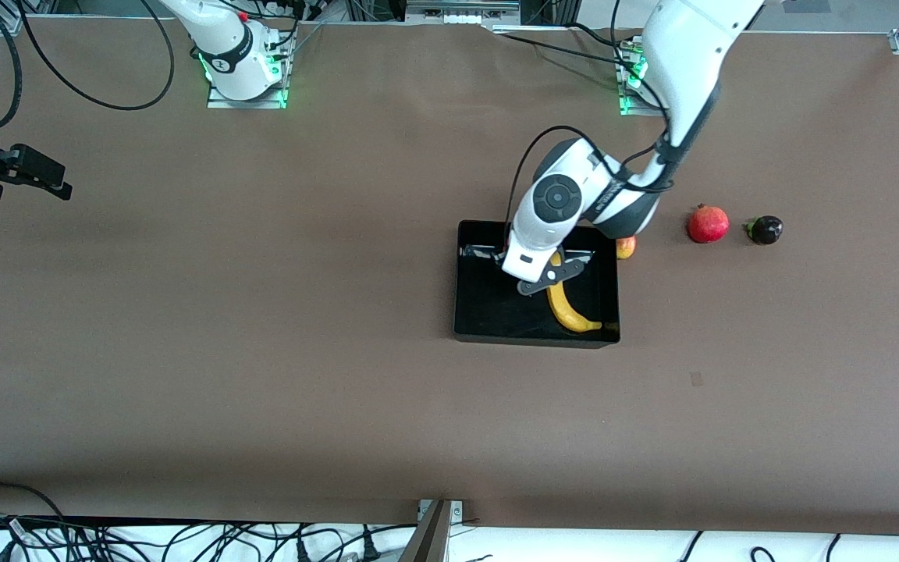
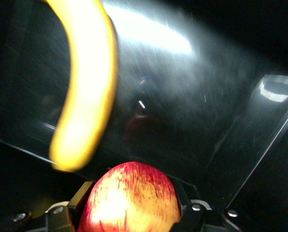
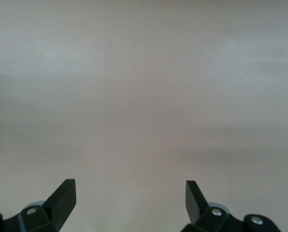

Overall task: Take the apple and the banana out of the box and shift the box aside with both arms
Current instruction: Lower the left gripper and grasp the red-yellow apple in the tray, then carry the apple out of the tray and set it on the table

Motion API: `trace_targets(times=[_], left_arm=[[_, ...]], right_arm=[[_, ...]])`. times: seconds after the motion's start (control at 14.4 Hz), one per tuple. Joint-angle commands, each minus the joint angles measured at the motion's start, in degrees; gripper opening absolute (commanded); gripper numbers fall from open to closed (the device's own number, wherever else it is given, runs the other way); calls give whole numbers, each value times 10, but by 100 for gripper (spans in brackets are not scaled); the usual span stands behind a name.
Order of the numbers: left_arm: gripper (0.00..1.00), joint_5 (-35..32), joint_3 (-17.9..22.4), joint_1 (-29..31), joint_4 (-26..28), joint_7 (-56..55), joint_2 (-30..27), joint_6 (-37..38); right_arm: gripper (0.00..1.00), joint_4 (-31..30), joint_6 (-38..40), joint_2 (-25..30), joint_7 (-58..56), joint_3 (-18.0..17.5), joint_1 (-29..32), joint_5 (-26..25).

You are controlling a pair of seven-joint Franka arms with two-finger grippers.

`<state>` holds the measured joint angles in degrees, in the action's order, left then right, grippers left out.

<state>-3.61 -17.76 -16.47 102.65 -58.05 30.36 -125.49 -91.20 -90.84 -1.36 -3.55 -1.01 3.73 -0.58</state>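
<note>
Front view is showing no readable writing. Reaching down from its base, the left arm is hanging its left gripper (image 1: 549, 275) over the black box (image 1: 481, 312), fingers closed around the apple (image 2: 129, 200). Inside, the banana (image 1: 566, 311) is lying along the wall toward the left arm's end. At the table's edge, the right gripper (image 3: 130, 195) is waiting, spread wide and holding nothing.
</note>
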Motion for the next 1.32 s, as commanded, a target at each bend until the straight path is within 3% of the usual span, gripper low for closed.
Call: trace_targets(times=[0.0,0.42,0.7,1.04,1.25], left_arm=[[0,1,-2,64,-16,98,-52,69],[0,9,62,144,-11,330,-56,99],[0,6,119,181,-8,454,-5,7],[0,-6,150,187,-7,493,68,-130],[0,-41,151,187,-6,488,87,-153]], right_arm=[[100,8,2,-2,4,0,0,3],[100,8,2,-2,3,0,0,3],[100,8,2,-2,4,0,0,3],[100,8,2,-2,4,0,0,3],[100,8,2,-2,3,0,0,3]])
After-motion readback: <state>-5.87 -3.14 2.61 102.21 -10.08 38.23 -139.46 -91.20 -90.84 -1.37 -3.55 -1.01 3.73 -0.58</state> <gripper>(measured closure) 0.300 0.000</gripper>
